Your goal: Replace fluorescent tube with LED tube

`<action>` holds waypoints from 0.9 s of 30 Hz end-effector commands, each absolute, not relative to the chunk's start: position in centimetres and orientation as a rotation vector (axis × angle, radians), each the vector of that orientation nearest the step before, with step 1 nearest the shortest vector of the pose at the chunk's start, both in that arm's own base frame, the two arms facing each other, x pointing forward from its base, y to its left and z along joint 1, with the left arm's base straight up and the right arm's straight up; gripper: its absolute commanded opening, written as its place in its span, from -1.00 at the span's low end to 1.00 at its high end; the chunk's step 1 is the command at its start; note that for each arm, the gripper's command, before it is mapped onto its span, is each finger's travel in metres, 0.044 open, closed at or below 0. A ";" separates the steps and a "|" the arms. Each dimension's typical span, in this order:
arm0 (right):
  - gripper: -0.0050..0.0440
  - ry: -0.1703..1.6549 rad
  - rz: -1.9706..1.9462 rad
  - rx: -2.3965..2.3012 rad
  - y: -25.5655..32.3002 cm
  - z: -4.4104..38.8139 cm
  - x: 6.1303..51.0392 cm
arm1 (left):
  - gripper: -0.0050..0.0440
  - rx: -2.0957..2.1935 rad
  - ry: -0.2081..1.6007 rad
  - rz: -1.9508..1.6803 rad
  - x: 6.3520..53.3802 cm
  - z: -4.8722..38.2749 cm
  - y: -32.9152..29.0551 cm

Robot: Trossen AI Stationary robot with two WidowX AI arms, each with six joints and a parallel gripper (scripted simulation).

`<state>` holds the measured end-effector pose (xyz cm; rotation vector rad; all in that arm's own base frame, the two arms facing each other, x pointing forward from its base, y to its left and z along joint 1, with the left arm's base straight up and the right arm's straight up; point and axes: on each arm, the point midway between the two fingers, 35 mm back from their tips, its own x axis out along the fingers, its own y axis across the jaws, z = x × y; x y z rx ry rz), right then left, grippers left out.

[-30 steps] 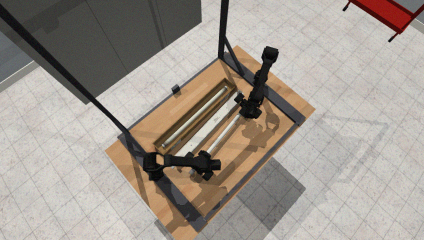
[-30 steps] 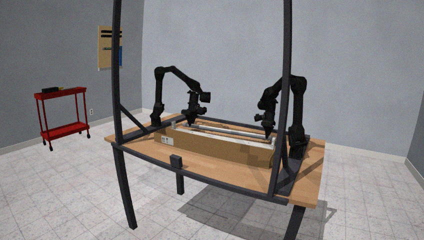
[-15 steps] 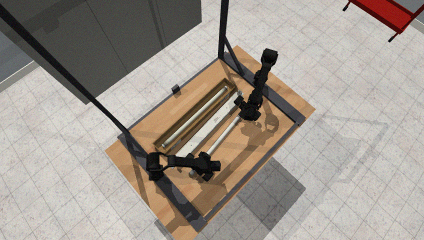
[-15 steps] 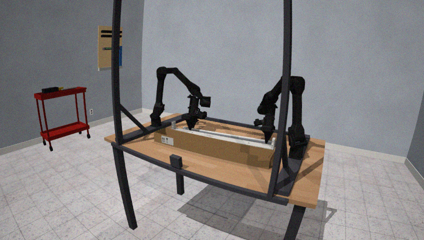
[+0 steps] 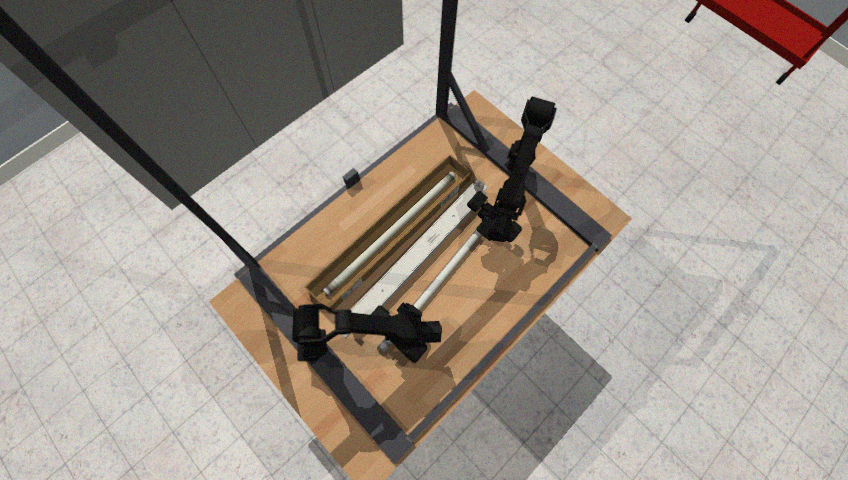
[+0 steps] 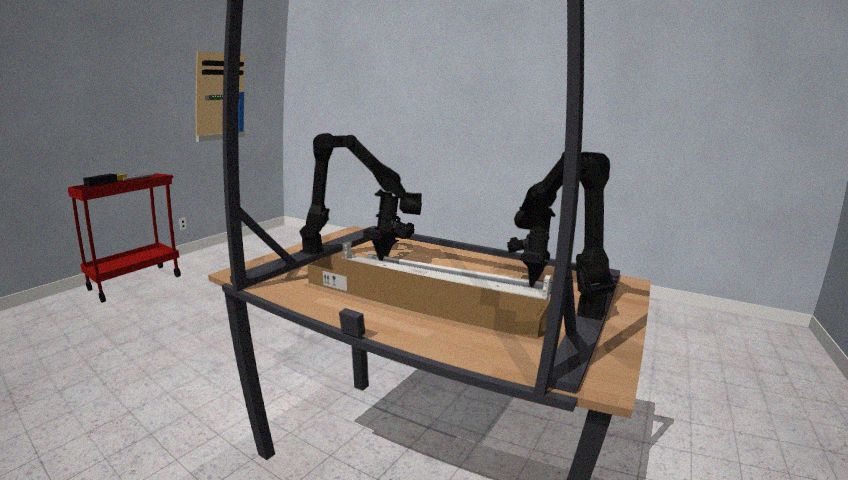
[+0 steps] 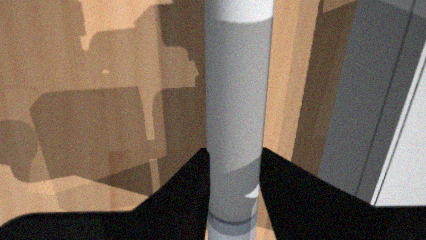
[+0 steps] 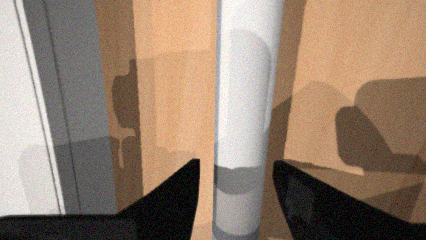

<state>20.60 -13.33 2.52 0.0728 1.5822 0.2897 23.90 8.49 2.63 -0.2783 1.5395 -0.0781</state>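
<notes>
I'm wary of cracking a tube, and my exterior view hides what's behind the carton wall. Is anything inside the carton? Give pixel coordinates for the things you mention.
Observer: Yes, a tube (image 5: 389, 233) lies lengthwise in the carton (image 5: 314, 289) (image 6: 428, 300).
Operator: Does the left gripper (image 5: 484, 230) (image 6: 382, 258) (image 7: 232, 156) have hold of the other tube (image 5: 446, 274) (image 7: 237, 85) (image 8: 246, 100)?
Observer: Its fingers sit against both sides of it.
Operator: And the right gripper (image 5: 401, 330) (image 6: 532, 285) (image 8: 236, 167)?
Observer: Its fingers straddle that tube, with a gap on each side.

The LED tube has come down lower.
</notes>
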 end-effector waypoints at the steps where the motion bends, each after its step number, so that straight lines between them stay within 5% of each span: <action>1: 0.14 1.553 0.280 0.053 -13.8 3.8 21.2 | -0.50 -0.271 1.521 -0.084 24.2 3.0 8.5; 18: 0.14 1.557 0.266 0.040 -15.1 9.5 21.1 | -0.50 -0.271 1.521 -0.084 24.2 3.0 8.5; 27: 0.14 1.560 0.040 -0.182 -13.2 8.1 20.8 | -0.50 -0.271 1.521 -0.084 24.2 3.0 8.5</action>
